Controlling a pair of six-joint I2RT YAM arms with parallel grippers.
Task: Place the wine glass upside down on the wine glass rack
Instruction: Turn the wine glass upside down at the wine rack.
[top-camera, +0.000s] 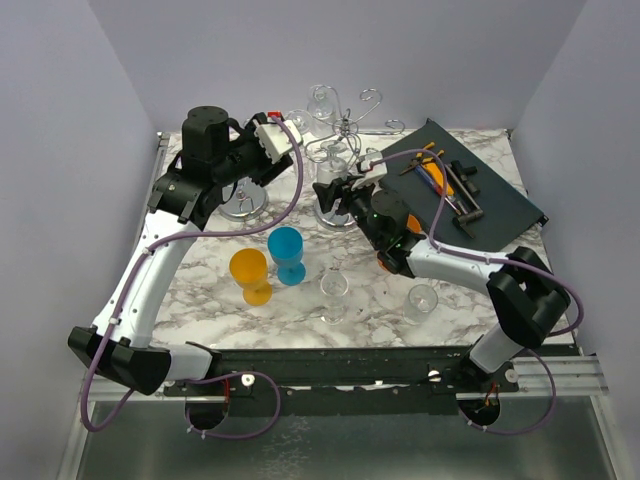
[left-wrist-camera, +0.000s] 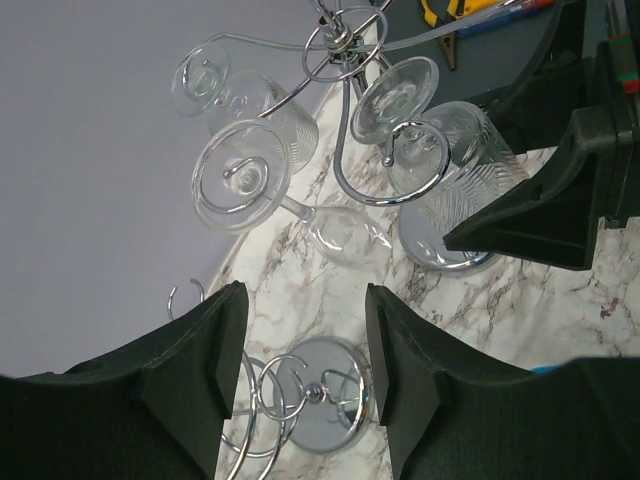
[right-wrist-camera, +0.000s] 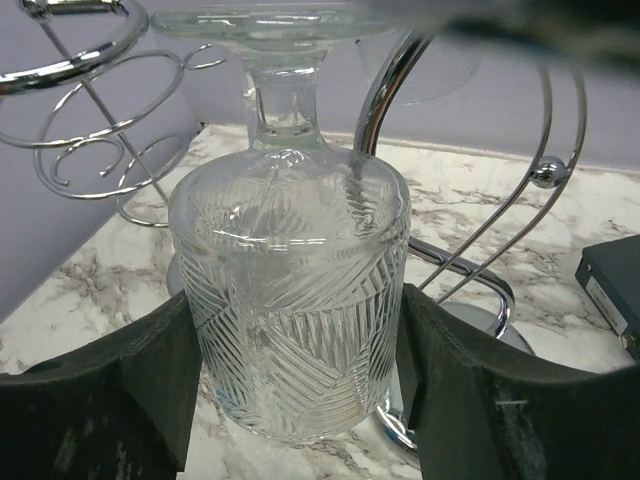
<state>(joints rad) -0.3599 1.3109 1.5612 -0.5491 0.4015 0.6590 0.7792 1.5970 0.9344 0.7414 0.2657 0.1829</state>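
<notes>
The clear patterned wine glass (right-wrist-camera: 300, 290) is upside down, with its foot up in a chrome hook of the wine glass rack (right-wrist-camera: 440, 250). My right gripper (right-wrist-camera: 300, 345) is shut on the bowl, one finger on each side. In the left wrist view the same glass (left-wrist-camera: 455, 165) shows under a rack hook (left-wrist-camera: 400, 165) beside the right gripper's fingers (left-wrist-camera: 540, 215). Two other clear glasses (left-wrist-camera: 240, 175) hang upside down there. In the top view the rack (top-camera: 345, 128) stands at the back middle with my right gripper (top-camera: 335, 192) at it. My left gripper (left-wrist-camera: 305, 330) is open and empty.
A second chrome rack (top-camera: 243, 205) with a round base (left-wrist-camera: 325, 395) stands under my left gripper (top-camera: 285, 140). A blue glass (top-camera: 287, 252), an orange glass (top-camera: 250, 275) and two clear glasses (top-camera: 334, 292) (top-camera: 422, 300) stand in front. A dark tray (top-camera: 500, 200) with tools lies at the right.
</notes>
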